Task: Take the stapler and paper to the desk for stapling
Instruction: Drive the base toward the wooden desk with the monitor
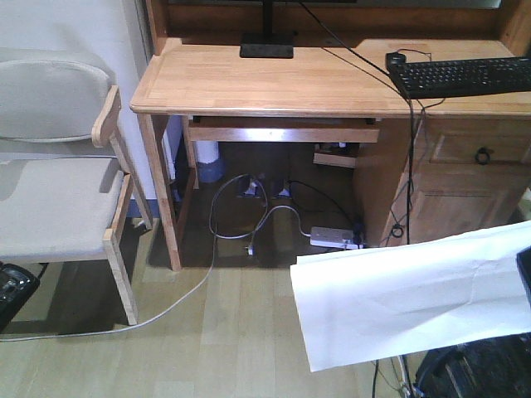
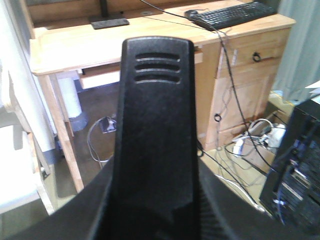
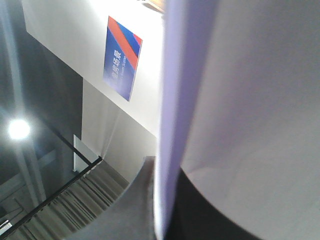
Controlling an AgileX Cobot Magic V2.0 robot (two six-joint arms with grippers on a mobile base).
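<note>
At far left stands a pale upholstered chair with a light-wood frame (image 1: 58,199), just beside the desk's left leg. In the left wrist view, a black plastic body with three moulded slots near its end, which I take to be the stapler (image 2: 156,115), rises out of the left gripper (image 2: 155,220). The gripper looks clamped on it, though the fingers themselves are hidden.

Ahead lies the wide light-wood plank desk (image 1: 274,83). Its left half is bare apart from a flat black monitor foot (image 1: 267,48) at the back. A black mouse (image 1: 397,59) and a black keyboard (image 1: 465,76) crowd its right side, with a cable drooping over the front edge.

At lower right, the large white creased paper sheet (image 1: 415,290) hangs in the air, well short of the desk. The right gripper (image 3: 165,215) is pinched closed on one edge of it.

The sheet is limp and held at one side only. Its free end could catch the desk's rounded front edge and fold under, or drape over the keyboard. A low approach could also knock the stapler against the rim.
</note>
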